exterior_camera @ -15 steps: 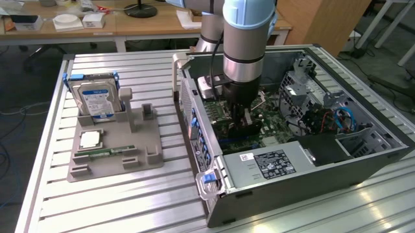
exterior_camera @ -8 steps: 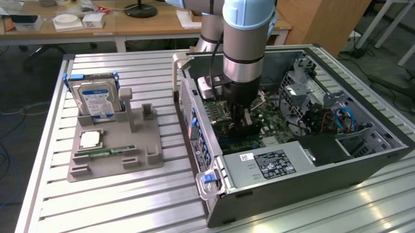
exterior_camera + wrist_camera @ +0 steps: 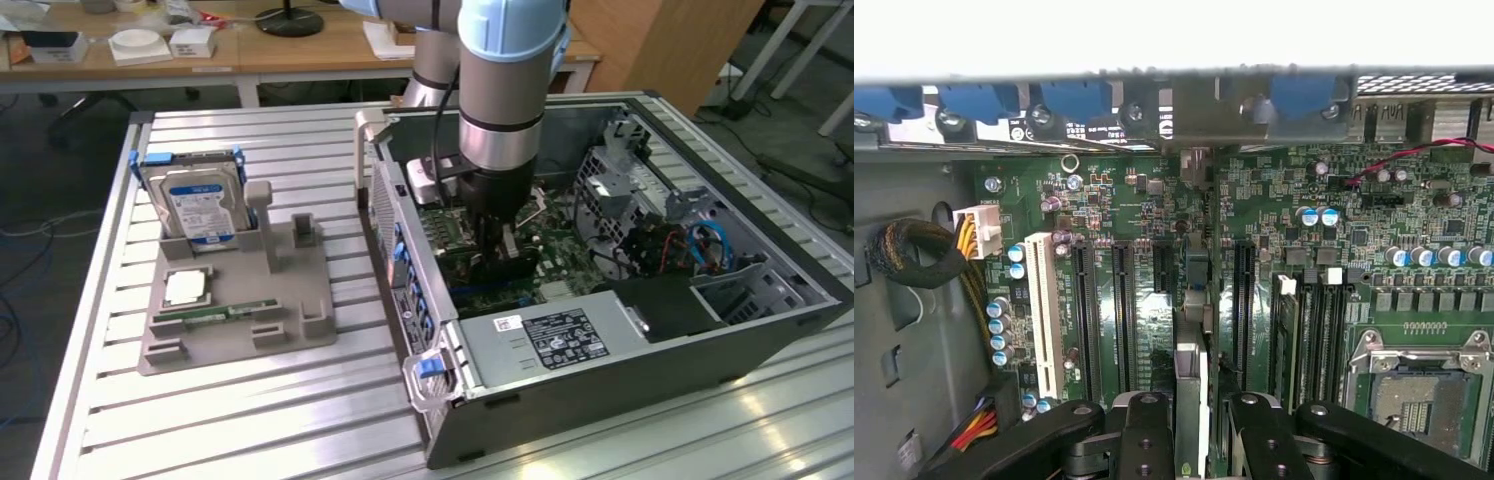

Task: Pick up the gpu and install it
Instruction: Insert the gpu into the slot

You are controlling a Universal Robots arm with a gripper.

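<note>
I hold the gpu (image 3: 1191, 395) edge-on in the gripper (image 3: 1192, 440), jaws narrowed onto the card, inside the computer case (image 3: 747, 330) just above the motherboard (image 3: 1134, 200) expansion slots. Risk: slight misalignment with the slot could bend contacts or jam the bracket.

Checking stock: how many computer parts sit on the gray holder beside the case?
3: the hard drive standing at the far end, the processor chip flat in the middle, the memory stick lying nearest the camera. None seems hidden.
</note>
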